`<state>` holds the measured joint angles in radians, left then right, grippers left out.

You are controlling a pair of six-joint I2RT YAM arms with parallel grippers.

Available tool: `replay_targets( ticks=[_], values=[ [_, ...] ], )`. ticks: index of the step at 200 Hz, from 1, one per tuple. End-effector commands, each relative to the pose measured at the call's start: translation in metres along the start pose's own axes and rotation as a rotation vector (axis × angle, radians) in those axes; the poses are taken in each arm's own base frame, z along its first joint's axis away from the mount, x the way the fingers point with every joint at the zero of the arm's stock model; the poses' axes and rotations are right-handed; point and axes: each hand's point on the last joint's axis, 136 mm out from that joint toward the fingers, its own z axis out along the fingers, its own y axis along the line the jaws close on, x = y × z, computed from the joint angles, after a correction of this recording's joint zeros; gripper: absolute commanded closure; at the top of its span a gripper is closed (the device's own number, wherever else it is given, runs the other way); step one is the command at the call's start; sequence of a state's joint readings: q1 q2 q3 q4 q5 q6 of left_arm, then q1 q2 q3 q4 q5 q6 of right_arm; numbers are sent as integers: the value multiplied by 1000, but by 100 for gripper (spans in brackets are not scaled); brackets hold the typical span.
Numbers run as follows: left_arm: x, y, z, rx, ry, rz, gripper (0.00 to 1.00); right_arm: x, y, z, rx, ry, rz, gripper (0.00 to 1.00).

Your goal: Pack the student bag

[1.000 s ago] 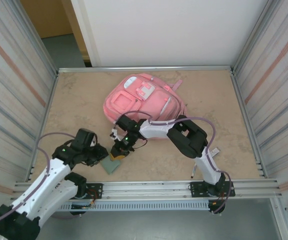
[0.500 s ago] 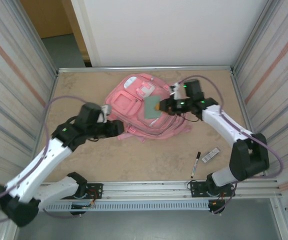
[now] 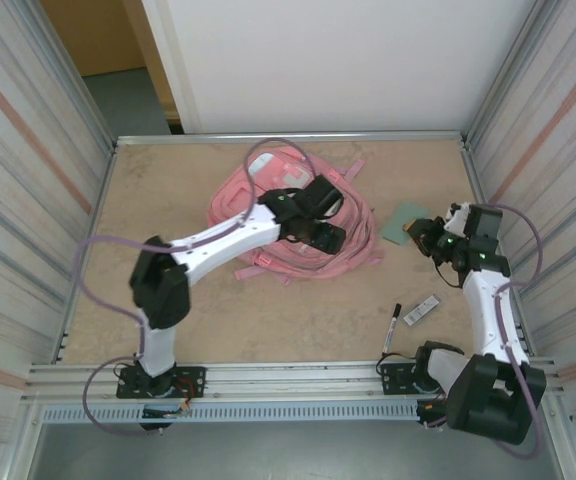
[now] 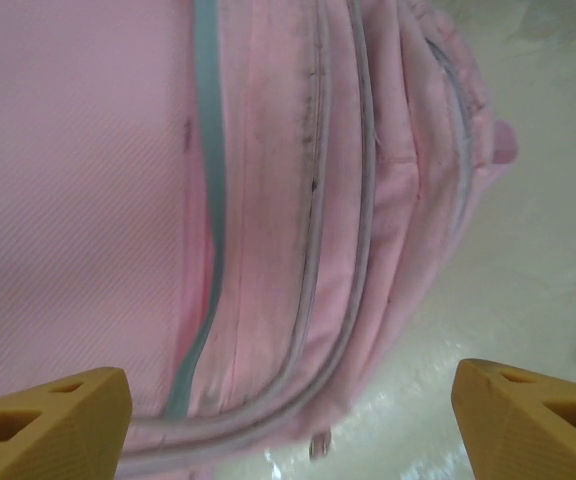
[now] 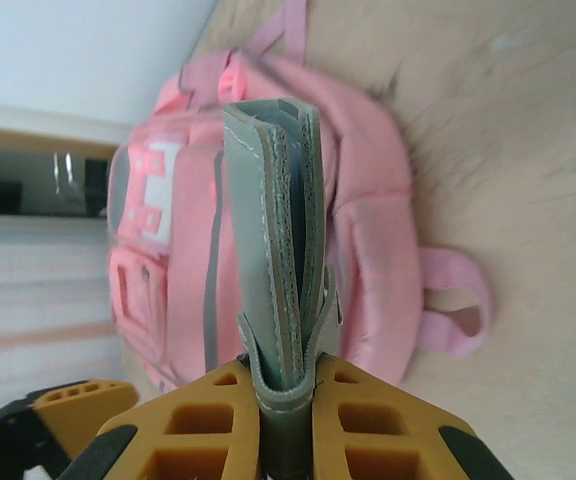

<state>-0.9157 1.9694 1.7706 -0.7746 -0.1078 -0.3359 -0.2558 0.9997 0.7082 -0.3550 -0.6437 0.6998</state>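
Currently we log: left gripper (image 4: 288, 400), fingers spread wide, empty, over the student bag (image 3: 230, 208) | right gripper (image 5: 286, 392), pinching a grey-green folder (image 5: 273, 250) upright, near the table's (image 3: 168, 190) right edge | bag flat, centred toward far edge.

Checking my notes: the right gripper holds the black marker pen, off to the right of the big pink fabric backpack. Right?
Not quite: the right gripper holds a flat grey-green stitched case, not the black marker pen, off to the right of the pink fabric backpack; the right wrist view shows it.
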Motion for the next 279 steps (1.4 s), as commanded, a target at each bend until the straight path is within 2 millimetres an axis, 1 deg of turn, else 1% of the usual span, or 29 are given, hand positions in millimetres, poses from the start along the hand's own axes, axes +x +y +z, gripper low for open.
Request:
replay_targets(
  ticks=[1,7,9,11,23,32,37,47,64,79,91,98,107,114,123,136,151,153,157,159,165,186,196,211,227,241,247,267,279],
  values=[
    [-1,13,14,-128,48,74,19,2,-4,-9,15,-37,-6,88],
    [-3,13,19,-132,49,79,20,2,-2,-8,9,-35,-11,88],
    [1,13,29,-141,66,85,21,2,-2,-8,7,-33,-11,88],
    [1,13,33,-144,72,87,22,1,-1,-9,7,-34,-11,88],
    [3,14,46,-166,101,92,34,2,-1,-9,9,-30,-9,88],
    [3,15,50,-179,120,87,43,3,-1,-8,8,-28,-7,88],
    [3,15,52,-186,129,85,45,4,-1,-6,4,-25,-8,88],
    [4,15,56,-197,133,84,45,4,0,-4,-3,-19,-13,88],
    [1,16,56,-209,122,80,46,6,1,-3,-6,-10,-14,88],
    [0,19,56,-225,118,86,54,8,-2,-2,1,-11,-9,88],
    [2,25,59,-253,121,100,65,10,-1,2,-12,-3,-11,88],
    [3,26,62,-254,127,106,75,11,-1,4,-16,7,-11,88],
    [4,24,64,-230,142,106,89,13,0,5,-17,20,-9,88],
    [2,20,61,-211,146,106,95,13,2,5,-18,25,-12,88],
    [-3,15,51,-192,122,127,97,16,2,6,-17,31,-15,88],
    [-14,13,32,-196,64,163,98,21,5,10,-25,46,-37,87],
    [-29,15,5,-191,-11,167,99,35,12,15,-8,86,-115,87],
    [-31,15,1,-190,-19,166,99,39,9,20,6,107,-116,87],
    [-33,15,-3,-187,-27,166,99,44,12,23,5,130,-140,87],
    [-38,15,-13,-180,-49,160,99,46,14,24,1,140,-152,87],
    [-43,15,-27,-165,-76,156,100,57,21,27,-14,177,-193,86],
    [-56,17,-61,-121,-138,143,100,88,46,40,-72,282,-262,86],
    [-61,20,-75,-104,-168,134,100,94,54,44,-95,305,-264,86],
    [-71,23,-94,-65,-210,106,100,93,57,53,-95,302,-212,86],
    [-77,22,-111,4,-243,77,100,93,61,68,-123,307,-132,86],
    [-82,20,-123,68,-276,63,100,98,75,84,-176,342,-105,87],
    [-84,18,-128,94,-294,57,100,104,80,92,-185,364,-120,87],
    [-85,18,-134,161,-309,12,100,116,89,117,-162,409,-134,87],
    [-83,15,-134,200,-307,4,100,116,96,132,-172,411,-94,85]
  ],
)
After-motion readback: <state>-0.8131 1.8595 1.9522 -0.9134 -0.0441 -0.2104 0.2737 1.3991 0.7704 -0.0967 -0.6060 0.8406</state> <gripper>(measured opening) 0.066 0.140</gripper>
